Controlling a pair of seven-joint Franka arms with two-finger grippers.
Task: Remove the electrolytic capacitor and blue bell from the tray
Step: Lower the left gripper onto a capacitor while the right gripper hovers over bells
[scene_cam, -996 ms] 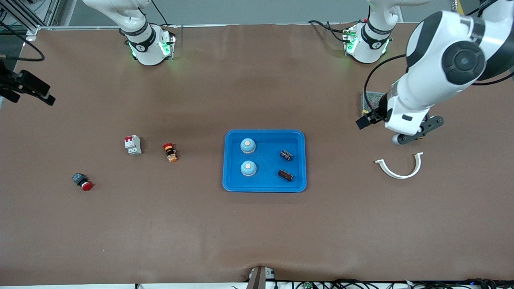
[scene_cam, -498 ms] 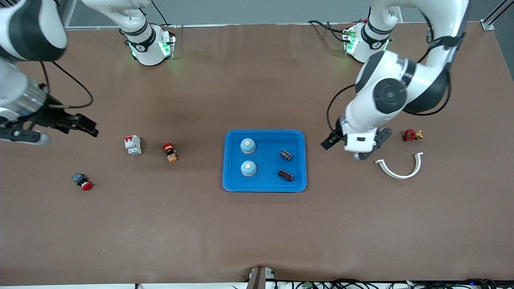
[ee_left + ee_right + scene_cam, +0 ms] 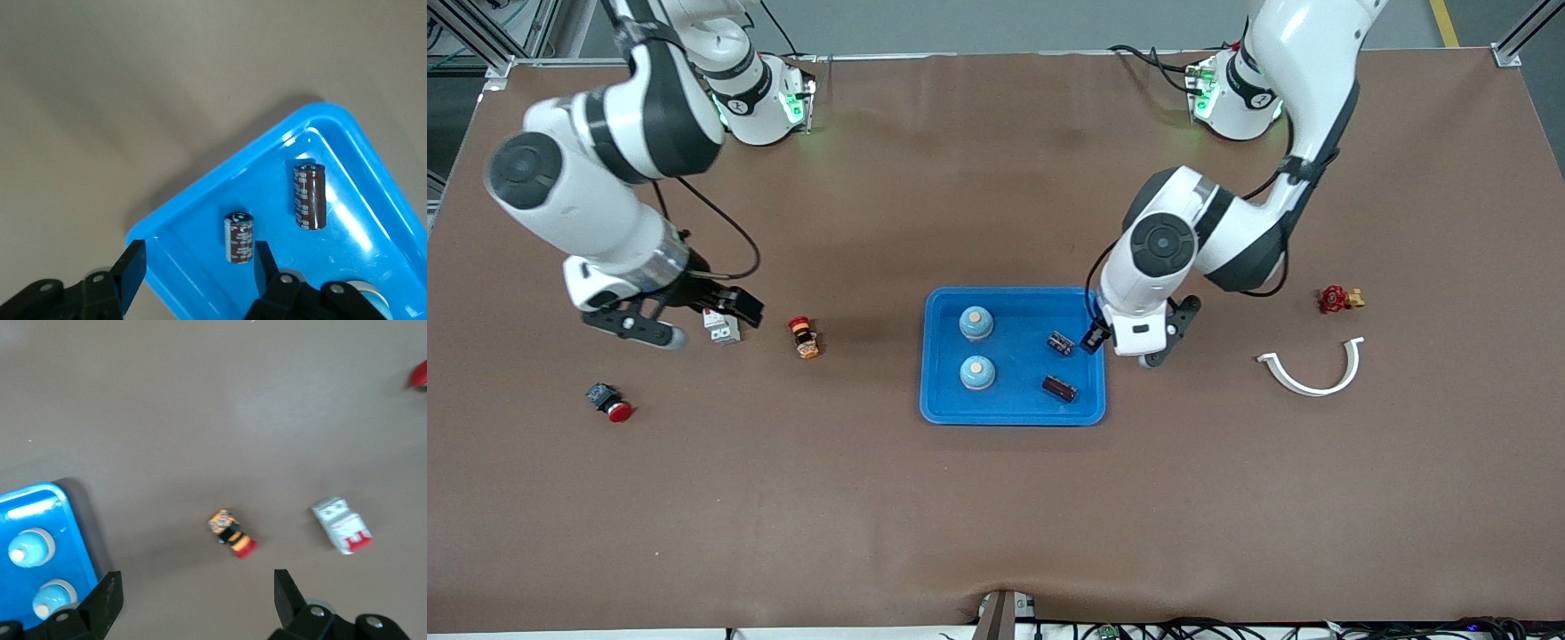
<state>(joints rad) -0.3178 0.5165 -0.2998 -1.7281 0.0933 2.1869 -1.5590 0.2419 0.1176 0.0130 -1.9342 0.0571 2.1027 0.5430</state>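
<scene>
Blue tray [image 3: 1089, 413] mid-table holds two capacitors and two bells; spread and empty, the left end effector [image 3: 193, 267] over its rim may clip the wall or roll the nearest capacitor [image 3: 239, 237], while the right end effector [image 3: 193, 600], spread, moves in over the table.

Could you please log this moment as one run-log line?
left tool: open, over tray edge by capacitor | right tool: open, over table | bells, capacitors: in tray

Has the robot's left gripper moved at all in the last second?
Yes. The left gripper has swept in from its own end of the table to the blue tray's rim, beside an electrolytic capacitor.
</scene>
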